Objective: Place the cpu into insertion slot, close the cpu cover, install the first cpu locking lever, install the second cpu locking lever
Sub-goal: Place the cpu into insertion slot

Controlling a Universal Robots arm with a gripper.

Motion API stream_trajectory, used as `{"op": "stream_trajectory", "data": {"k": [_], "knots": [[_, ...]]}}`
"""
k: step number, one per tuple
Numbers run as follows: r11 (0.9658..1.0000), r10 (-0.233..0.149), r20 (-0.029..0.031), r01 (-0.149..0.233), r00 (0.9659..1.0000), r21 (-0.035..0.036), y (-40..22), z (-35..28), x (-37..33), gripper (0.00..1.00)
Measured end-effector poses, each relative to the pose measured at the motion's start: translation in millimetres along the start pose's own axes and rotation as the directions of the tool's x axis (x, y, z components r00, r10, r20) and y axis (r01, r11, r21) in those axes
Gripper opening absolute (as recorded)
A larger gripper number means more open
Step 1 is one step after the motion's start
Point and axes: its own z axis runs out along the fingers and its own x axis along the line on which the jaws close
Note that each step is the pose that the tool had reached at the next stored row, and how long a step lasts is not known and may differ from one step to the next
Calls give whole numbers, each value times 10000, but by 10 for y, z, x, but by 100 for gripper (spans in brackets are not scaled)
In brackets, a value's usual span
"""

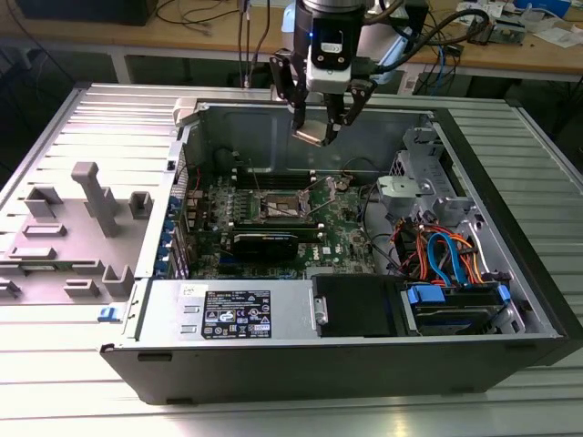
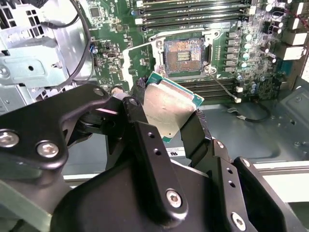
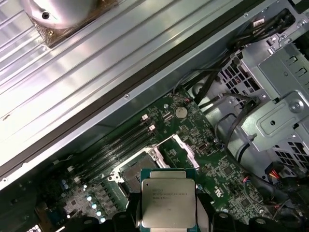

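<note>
My gripper [image 1: 317, 133] hangs above the open computer case, over its back wall, shut on the cpu [image 1: 312, 136]. In both wrist views the cpu [image 2: 169, 108] [image 3: 168, 198] is a silver-topped square chip on a green base, pinched by its edges between my black fingers [image 2: 145, 125]. It is tilted and well above the board. The insertion slot [image 2: 186, 54] [image 3: 131, 169] [image 1: 278, 206] lies bare on the green motherboard, dark with a silvery rim. The cpu cover [image 3: 186, 147] stands flipped open beside the slot. I cannot tell the locking levers apart from the slot's metalwork.
Long black memory slots [image 2: 193, 12] flank the slot. A long black card [image 1: 264, 244] lies in front of it. On the exterior view's right a metal drive cage [image 1: 428, 187] and orange and blue cables [image 1: 442, 255] crowd the case. A grey fixture tray [image 1: 73, 237] sits left of the case.
</note>
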Motion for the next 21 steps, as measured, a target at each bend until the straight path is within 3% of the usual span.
{"op": "stream_trajectory", "data": {"k": [6,10,16,21], "knots": [[9978,670,31,-670,9978,-10,-1,29,0,54],[9933,1157,54,-1157,9933,-19,-3,50,-1,54],[9780,2085,98,-2085,9780,-39,-4,90,-1,54],[9687,2483,116,-2483,9686,-48,-5,104,-2,54]]}}
